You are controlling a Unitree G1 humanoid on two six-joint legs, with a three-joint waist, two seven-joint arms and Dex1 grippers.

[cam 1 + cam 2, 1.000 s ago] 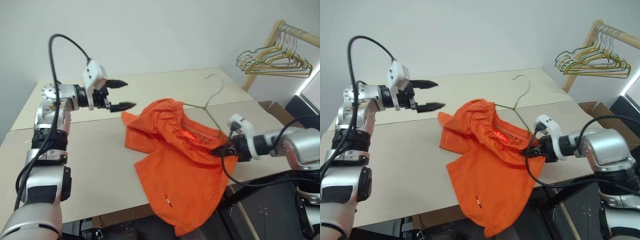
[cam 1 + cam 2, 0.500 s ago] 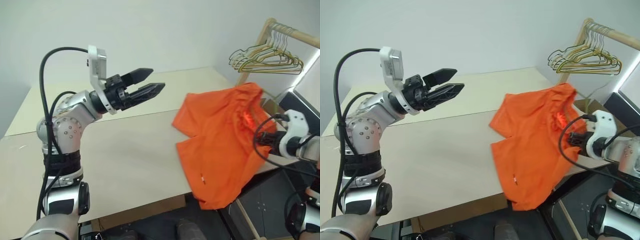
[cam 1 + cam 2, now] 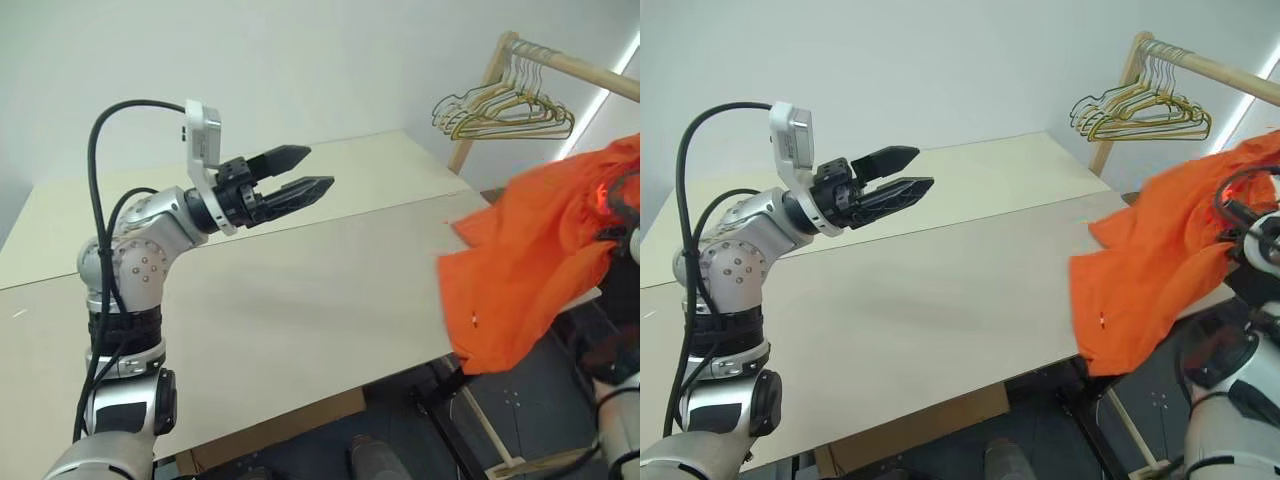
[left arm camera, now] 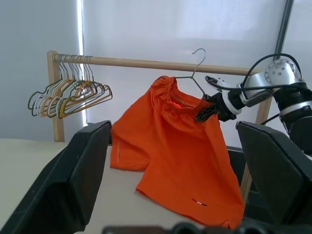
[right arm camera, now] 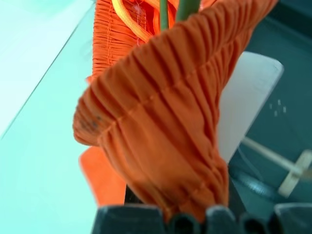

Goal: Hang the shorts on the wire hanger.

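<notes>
The orange shorts (image 3: pixel 535 265) hang in the air at the table's right edge, their gathered waistband threaded over the wire hanger (image 4: pixel 189 79). The hanger's hook points up, in front of the wooden rail. My right gripper (image 4: pixel 205 112) is shut on the hanger's wire at the waistband; in the right wrist view the green wire (image 5: pixel 187 7) and the bunched waistband (image 5: pixel 161 122) lie right against its fingers. Over the table's middle my left gripper (image 3: pixel 318 167) is held up and open, pointing toward the shorts with nothing in it.
A wooden clothes rail (image 3: pixel 575 66) stands beyond the table's far right corner, with a bunch of gold and pale wire hangers (image 3: pixel 503 107) at its left end. The beige table (image 3: pixel 300 300) runs on behind the hanging shorts.
My right gripper has lifted the hanger with the shorts off the table and carried them right, toward the rail. The left gripper swung in to point right, still open. The camera turned right.
</notes>
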